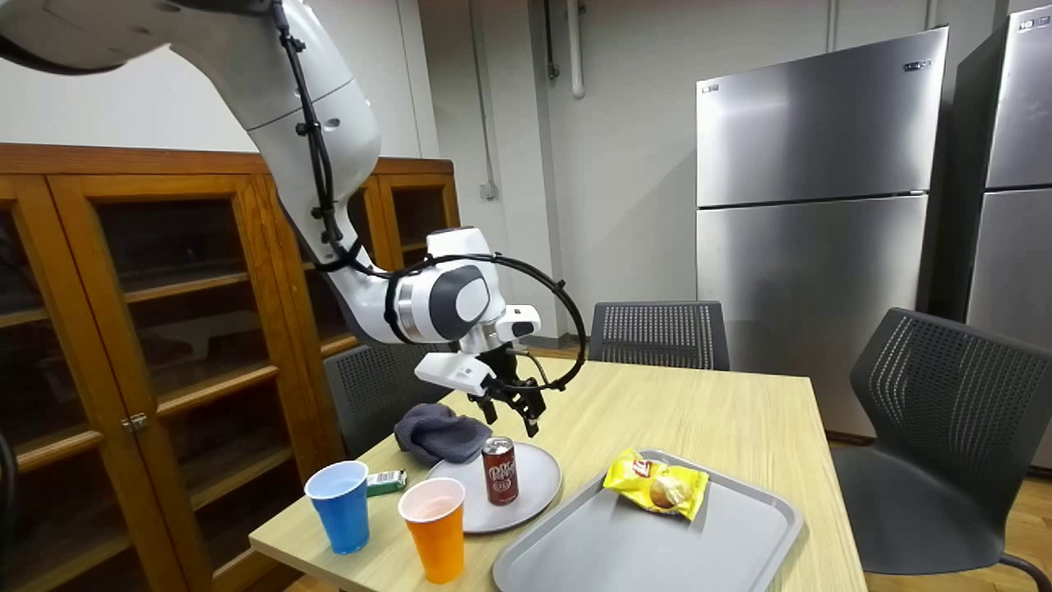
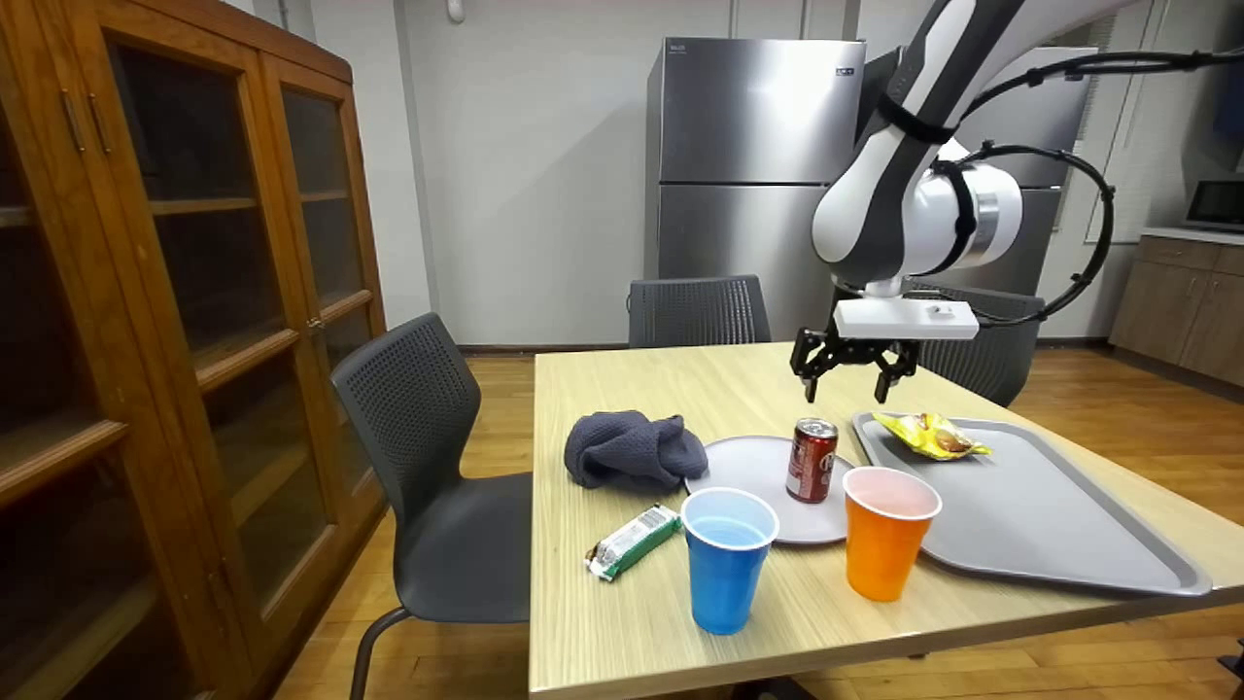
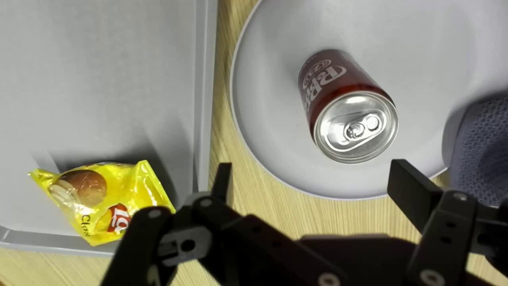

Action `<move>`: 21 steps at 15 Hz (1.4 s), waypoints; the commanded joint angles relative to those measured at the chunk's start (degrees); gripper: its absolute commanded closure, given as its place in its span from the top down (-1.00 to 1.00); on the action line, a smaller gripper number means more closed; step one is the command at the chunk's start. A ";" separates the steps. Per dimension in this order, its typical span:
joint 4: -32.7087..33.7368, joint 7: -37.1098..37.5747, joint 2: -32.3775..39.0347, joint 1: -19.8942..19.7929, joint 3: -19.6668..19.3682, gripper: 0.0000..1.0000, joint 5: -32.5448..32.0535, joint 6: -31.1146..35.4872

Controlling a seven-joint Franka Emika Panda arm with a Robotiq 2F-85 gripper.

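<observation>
- So here's my hand [image 2: 846,389], spread wide and fully released, the two fingers [image 3: 410,190] well apart with nothing but air between them!
- And there's the red soda can [image 2: 812,461], lower than my fingertips, standing upright on the round grey plate [image 2: 746,469], with a clear gap between me and its lid.
- In the wrist view its top shows just ahead of my fingers, nearer the one on the side of the dark cloth [image 2: 637,452], which sits bunched at the plate's edge.
- Over on the far side, a yellow chip bag [image 3: 115,194] lies in a corner of the grey tray [image 3: 79,79], partly hidden by my hand.
- Rounding out the table [image 2: 593,389]: a blue cup [image 2: 722,583], an orange cup [image 2: 880,554] and a green-and-white wrapped bar [image 2: 634,542].
</observation>
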 commanded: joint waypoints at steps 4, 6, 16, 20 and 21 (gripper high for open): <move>-4.87 -7.18 -9.07 -5.60 3.07 1.00 -2.49 -8.40; -6.31 -9.74 -11.25 -7.11 3.62 1.00 -2.66 -9.32; -8.09 -15.45 -14.19 -11.23 4.65 1.00 -2.05 -10.46; -8.08 -15.44 -13.72 -11.19 4.87 1.00 -2.05 -10.38; -8.08 -15.44 -13.71 -11.19 4.87 1.00 -2.05 -10.38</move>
